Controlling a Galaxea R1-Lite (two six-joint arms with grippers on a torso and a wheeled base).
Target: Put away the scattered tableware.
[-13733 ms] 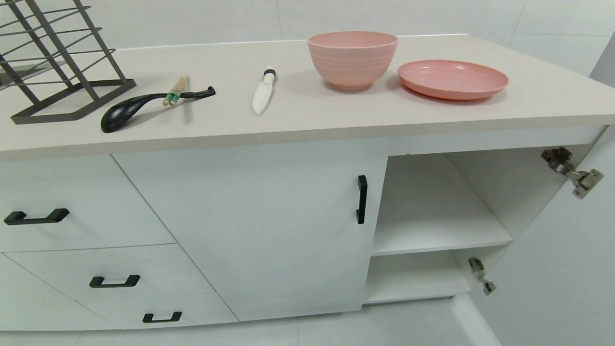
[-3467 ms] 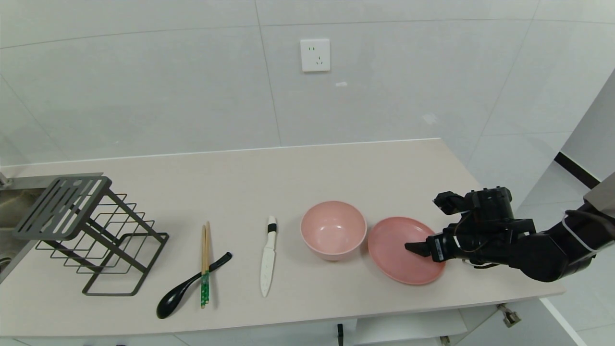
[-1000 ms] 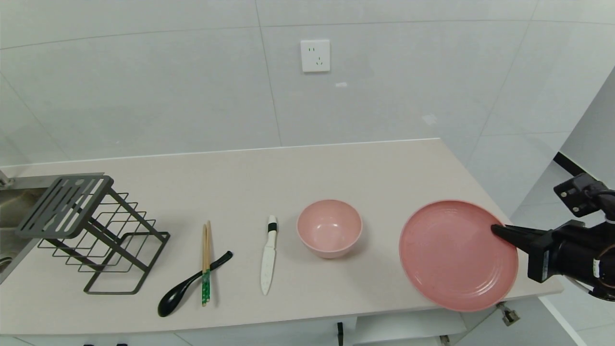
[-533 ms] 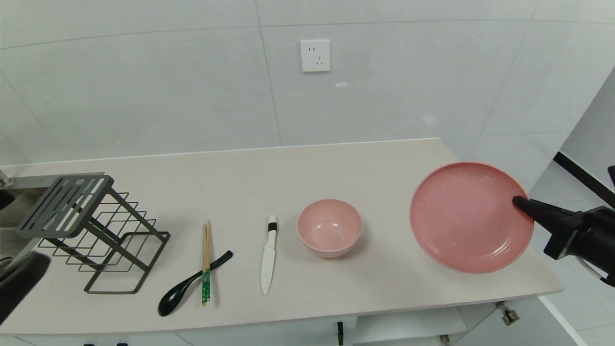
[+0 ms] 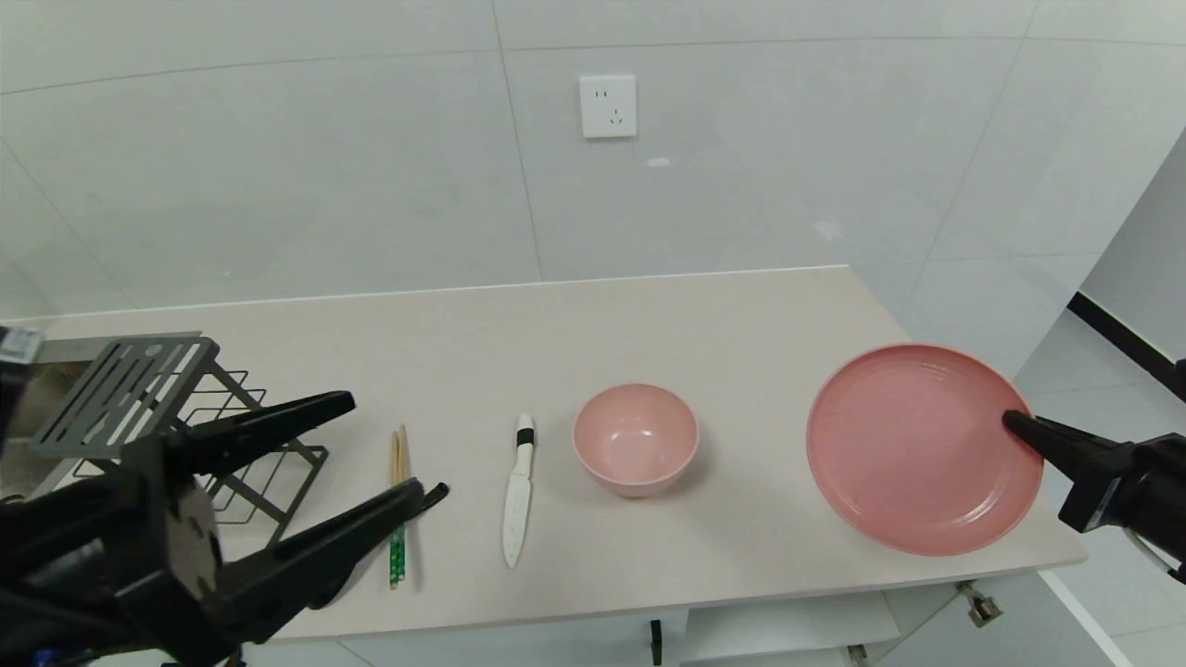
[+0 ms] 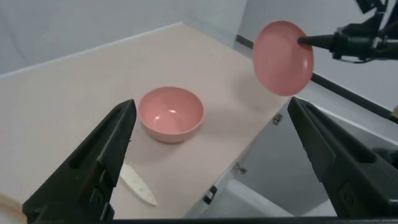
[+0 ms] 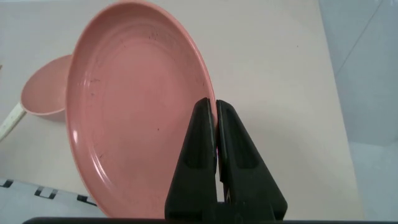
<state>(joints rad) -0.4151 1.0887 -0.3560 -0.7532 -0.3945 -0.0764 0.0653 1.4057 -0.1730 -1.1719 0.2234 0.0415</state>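
My right gripper is shut on the rim of a pink plate, holding it tilted in the air over the counter's right end. From the right wrist view the fingertips pinch the plate edge. A pink bowl stands on the counter mid-right, with a white knife to its left. Further left lie the chopsticks and a black spoon, partly hidden by my left gripper, which hangs open in front of them. The left wrist view shows the bowl, knife and plate between the open fingers.
A dark wire rack stands at the counter's left end by a sink edge. The beige counter ends just right of the plate; below it a cabinet hinge and open shelves show. A tiled wall with a socket stands behind.
My left gripper has come into the head view from the lower left, open. The right gripper lifted the plate off the counter, then shifted it slightly down and right.
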